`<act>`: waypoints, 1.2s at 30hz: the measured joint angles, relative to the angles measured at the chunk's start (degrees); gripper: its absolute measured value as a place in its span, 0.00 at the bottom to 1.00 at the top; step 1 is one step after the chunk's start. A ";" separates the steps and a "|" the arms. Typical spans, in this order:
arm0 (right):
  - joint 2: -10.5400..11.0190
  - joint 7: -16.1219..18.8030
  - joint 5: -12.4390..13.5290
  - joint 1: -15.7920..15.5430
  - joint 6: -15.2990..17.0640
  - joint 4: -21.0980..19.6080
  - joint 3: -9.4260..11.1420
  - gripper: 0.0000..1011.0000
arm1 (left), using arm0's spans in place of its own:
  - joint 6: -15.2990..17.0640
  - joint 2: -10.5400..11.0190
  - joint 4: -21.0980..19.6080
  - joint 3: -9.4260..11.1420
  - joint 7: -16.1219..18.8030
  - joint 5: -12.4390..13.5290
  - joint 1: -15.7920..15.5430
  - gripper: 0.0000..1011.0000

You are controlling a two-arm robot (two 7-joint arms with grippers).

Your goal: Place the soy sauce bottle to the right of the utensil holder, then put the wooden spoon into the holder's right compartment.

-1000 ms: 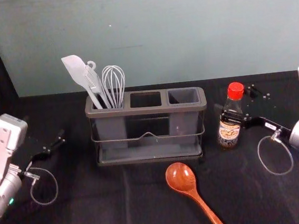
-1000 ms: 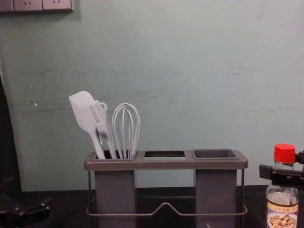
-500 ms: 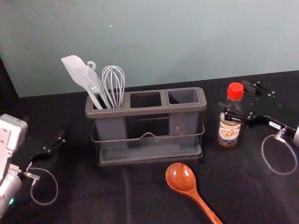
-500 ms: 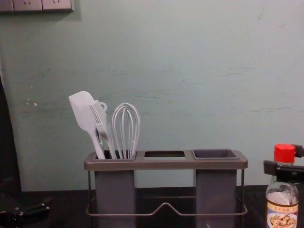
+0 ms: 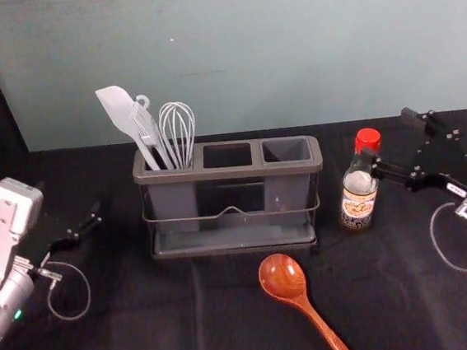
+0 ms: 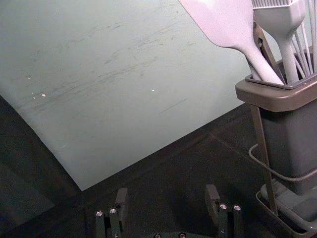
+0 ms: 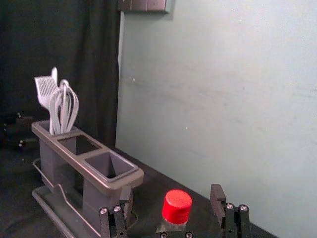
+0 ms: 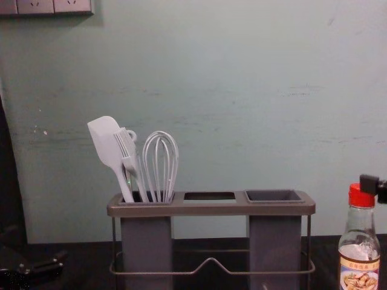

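My right gripper (image 5: 389, 137) is open beside and above the soy sauce bottle (image 5: 358, 198), which stands upright to the right of the utensil holder (image 5: 228, 173). In the right wrist view, the bottle's red cap (image 7: 177, 206) shows between the spread fingers of the right gripper (image 7: 171, 192). The chest view has one dark fingertip (image 8: 369, 183) near the cap. The wooden spoon (image 5: 283, 278) lies on the table in front of the holder, bowl toward it. My left gripper (image 5: 68, 201) is parked at the left; in its wrist view the left gripper (image 6: 167, 192) is open.
A white spatula (image 5: 117, 112), a brush and a whisk (image 5: 178, 131) stand in the holder's left compartment. Its middle opening (image 5: 227, 156) and right compartment (image 5: 287, 150) hold no utensils. A pale wall (image 5: 287, 46) rises behind the black table.
My right gripper has drawn back from the bottle, up and to the right, and its fingers no longer surround the bottle's neck. The bottle, spoon and left arm have stayed put.
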 joint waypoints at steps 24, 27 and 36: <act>7.15 2.77 5.17 -11.53 4.96 -16.32 4.70 0.99 | 0.00 0.00 0.00 0.00 0.00 0.00 0.01 1.00; 7.91 2.08 5.30 -12.60 6.68 -18.30 4.71 0.99 | 0.00 0.00 0.00 0.00 0.00 0.00 0.00 1.00; 10.67 -2.06 6.35 -16.16 16.32 -25.10 4.51 0.99 | 0.00 0.00 0.00 0.00 0.00 0.00 0.00 1.00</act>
